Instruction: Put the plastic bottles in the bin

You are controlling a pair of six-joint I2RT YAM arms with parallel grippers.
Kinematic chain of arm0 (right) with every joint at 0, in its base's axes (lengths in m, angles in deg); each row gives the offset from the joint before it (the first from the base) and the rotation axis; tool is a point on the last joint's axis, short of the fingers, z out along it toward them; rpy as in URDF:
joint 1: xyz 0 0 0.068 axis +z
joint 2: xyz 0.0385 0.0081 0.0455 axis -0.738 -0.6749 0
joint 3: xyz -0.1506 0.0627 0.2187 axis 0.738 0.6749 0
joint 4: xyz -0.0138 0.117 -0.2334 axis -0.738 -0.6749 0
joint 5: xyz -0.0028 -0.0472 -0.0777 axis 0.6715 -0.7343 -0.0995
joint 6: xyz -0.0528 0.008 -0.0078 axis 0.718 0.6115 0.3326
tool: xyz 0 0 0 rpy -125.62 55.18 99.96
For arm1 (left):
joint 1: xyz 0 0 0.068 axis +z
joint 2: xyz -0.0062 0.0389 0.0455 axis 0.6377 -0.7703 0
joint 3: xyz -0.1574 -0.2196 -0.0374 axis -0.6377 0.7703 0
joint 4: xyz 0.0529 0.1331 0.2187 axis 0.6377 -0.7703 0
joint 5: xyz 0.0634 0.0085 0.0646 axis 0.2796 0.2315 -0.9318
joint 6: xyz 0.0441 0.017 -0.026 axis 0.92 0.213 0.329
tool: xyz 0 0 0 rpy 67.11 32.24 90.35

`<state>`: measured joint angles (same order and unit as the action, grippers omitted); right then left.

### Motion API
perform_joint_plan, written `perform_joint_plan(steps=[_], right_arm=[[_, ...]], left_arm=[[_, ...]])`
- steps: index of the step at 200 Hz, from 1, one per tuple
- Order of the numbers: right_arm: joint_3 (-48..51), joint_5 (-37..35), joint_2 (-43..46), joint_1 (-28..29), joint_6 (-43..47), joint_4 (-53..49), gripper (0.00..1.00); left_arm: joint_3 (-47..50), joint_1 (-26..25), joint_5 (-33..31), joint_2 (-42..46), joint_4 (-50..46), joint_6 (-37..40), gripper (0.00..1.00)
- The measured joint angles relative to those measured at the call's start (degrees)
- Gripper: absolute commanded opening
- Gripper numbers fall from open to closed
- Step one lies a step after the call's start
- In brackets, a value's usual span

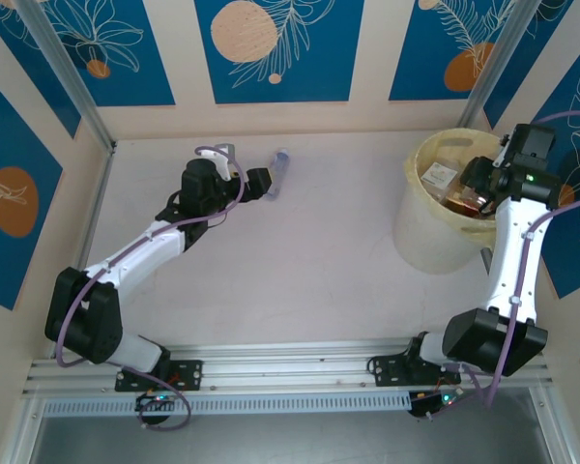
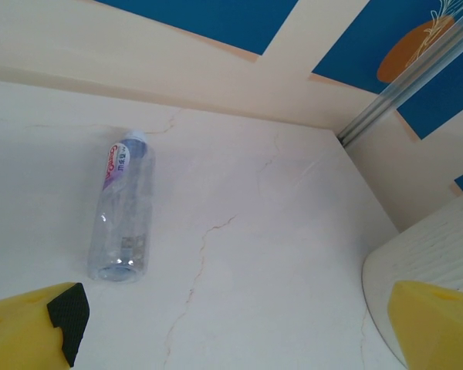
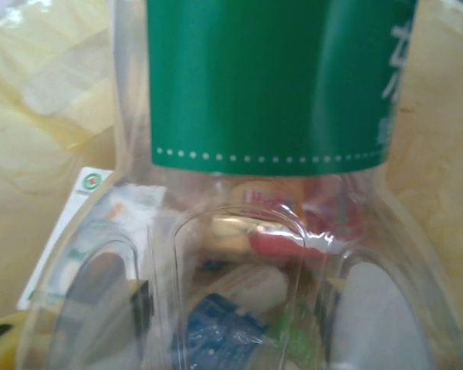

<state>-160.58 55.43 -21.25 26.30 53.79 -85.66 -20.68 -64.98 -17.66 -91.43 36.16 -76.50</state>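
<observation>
Two arms, overhead view: the left arm stretches low across the pale table (image 1: 319, 261) toward the far wall. The right arm stands tall at the right edge, its wrist bent over the large round pale yellow plastic bin (image 1: 420, 232).
Bottle on the table: one small clear plastic bottle with a pale cap (image 1: 278, 172) lies on its side near the back wall, just beyond the left gripper (image 1: 259, 184).
Bin contents: assorted packets and wrappers lie inside, beneath the right gripper (image 1: 476, 184).
Left wrist view, hand: the yellow fingers (image 2: 27, 327) sit at the lower corners, spread wide with nothing between them.
Left wrist view, bottle: it lies ahead and left of the gap, cap toward the far wall, apart from both fingers.
Left wrist view, doing it well: the hand probably needs to shift left until the bottle's middle is centred, with the fingers across its length. It should then come down and close gently, since thin plastic may roll or buckle.
Right wrist view, bottle: a clear bottle with a broad green label (image 3: 270, 77) hangs very close to the lens over the bin, with packets and wrappers visible through it.
Right wrist view, hand: whether the fingers grip this bottle or have let go cannot be told.
Right wrist view, doing it well: release only above the opening, then lift straight up, clear of the rim.
</observation>
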Motion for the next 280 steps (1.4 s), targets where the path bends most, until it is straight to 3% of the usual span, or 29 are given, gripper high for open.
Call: perform_joint_plan(steps=[5,60,102,170,207,236,280], right_arm=[[-0.2,-0.8,-0.2,0.2,-0.1,-0.2,1.00],[-0.8,-11.1,-0.6,1.8,-0.6,0.0,0.99],[-0.5,-12.3,1.2,3.4,-0.5,1.7,0.99],[8.0,-3.3,16.9,6.6,-4.5,14.7,0.99],[16.7,12.9,24.5,7.2,-7.7,25.0,0.99],[22.9,22.1,27.2,14.7,-10.9,33.4,0.99],[26.8,23.1,24.2,29.1,-11.0,39.8,1.00]], left_arm=[[0.0,0.0,0.0,0.1,0.0,0.0,1.00],[1.0,0.0,-0.4,1.2,0.1,0.5,1.00],[1.3,0.1,-2.7,1.2,-0.9,0.5,1.00],[-4.3,0.4,-4.0,-5.9,-7.6,0.9,1.00],[-12.1,0.4,-4.0,-14.8,-11.2,3.6,1.00],[-19.1,0.4,-4.8,-22.3,-14.8,6.3,1.00],[-29.5,0.4,-5.1,-32.9,-20.7,10.9,1.00]])
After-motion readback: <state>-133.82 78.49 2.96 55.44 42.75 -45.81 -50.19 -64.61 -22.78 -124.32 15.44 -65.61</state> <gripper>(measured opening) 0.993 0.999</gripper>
